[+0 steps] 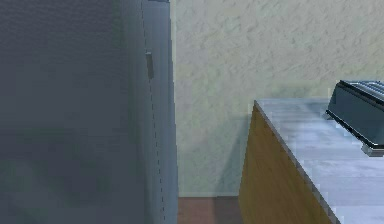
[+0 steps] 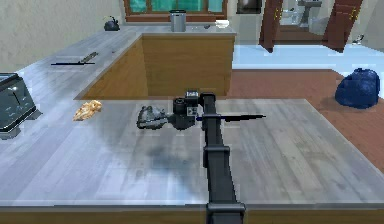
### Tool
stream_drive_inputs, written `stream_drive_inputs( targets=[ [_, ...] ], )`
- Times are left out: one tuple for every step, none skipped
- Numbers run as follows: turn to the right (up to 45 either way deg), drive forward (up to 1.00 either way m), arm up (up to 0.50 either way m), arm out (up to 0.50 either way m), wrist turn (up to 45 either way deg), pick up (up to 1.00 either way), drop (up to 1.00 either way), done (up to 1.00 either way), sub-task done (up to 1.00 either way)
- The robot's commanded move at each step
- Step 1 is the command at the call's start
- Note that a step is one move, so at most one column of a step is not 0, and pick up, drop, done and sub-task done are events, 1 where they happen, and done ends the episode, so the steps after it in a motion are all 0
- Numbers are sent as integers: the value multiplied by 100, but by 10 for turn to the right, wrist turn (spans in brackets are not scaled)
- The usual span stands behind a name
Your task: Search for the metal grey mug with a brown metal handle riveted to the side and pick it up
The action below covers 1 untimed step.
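Observation:
On the grey stone counter (image 2: 120,160) a small grey metallic thing (image 2: 147,123) lies by the gripper's far end; its shape is too small to tell a mug or a handle. The dark arm (image 2: 216,165) rises from the bottom edge of the arm side view and ends at two white marked squares (image 2: 191,98). Left of them sits the gripper (image 2: 157,114), its thin fingers reaching over or against the grey thing. I cannot tell whether the gripper holds anything.
A dark knife (image 2: 236,118) lies right of the arm, a tan bread-like lump (image 2: 88,108) to the left, and a toaster (image 2: 12,100) at the edge. A far counter carries a kettle (image 2: 112,22) and a grey pot (image 2: 178,19). Ahead stands a grey fridge (image 1: 90,110) beside the counter (image 1: 320,150).

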Motion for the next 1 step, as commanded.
stream_drive_inputs(
  targets=[
    [0,0,10,0,0,0,0,0,0]
  ],
)
